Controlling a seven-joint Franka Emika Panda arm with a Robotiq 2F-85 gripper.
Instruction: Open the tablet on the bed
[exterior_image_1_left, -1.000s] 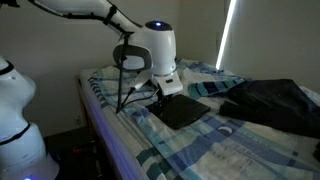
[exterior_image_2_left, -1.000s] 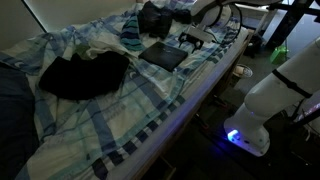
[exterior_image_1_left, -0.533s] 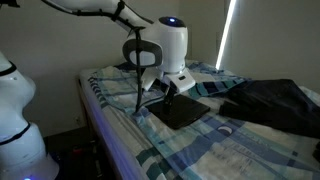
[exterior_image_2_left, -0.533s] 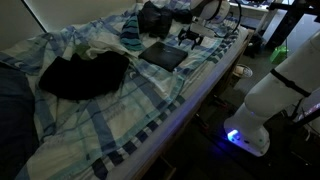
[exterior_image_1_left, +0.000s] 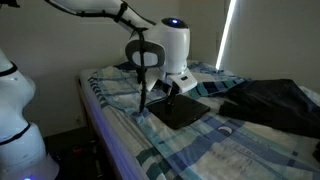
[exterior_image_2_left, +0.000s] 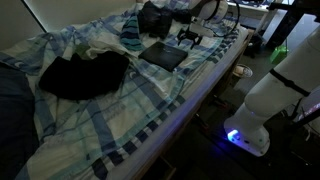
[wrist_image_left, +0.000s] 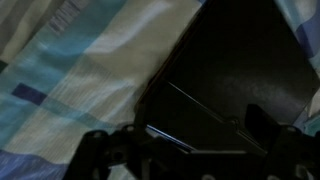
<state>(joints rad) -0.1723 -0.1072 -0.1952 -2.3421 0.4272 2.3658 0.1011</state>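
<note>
— Plaid bedding, blue, white and grey, lies rumpled over one bed (exterior_image_1_left: 215, 150). Is all of it in shot?
— No. In both exterior views the bed runs off the picture, and the room around it is dim.
— Where is the tablet (exterior_image_1_left: 182, 110)?
— There is one, a dark slab lying flat on the bedding near the bed's long edge. At this size I cannot tell whether its cover is shut. In the wrist view the tablet (wrist_image_left: 240, 70) is cut off at the top and right and almost black, with only a thin pale line showing across it.
— And the tool?
— One gripper (exterior_image_1_left: 170, 93) on the white arm (exterior_image_1_left: 165, 45), down at the tablet's edge. The wrist view shows two fingers (wrist_image_left: 100, 152), blurred and cropped at the bottom, jaws spread wide with nothing clasped. The tablet's edge lies under the gap. Whether a fingertip touches it, I cannot tell.
— Anything else?
— One rumpled dark cloth (exterior_image_2_left: 85, 72) lies close beside the tablet. One dark bag (exterior_image_2_left: 155, 18) sits just beyond it, its shape hard to read.
</note>
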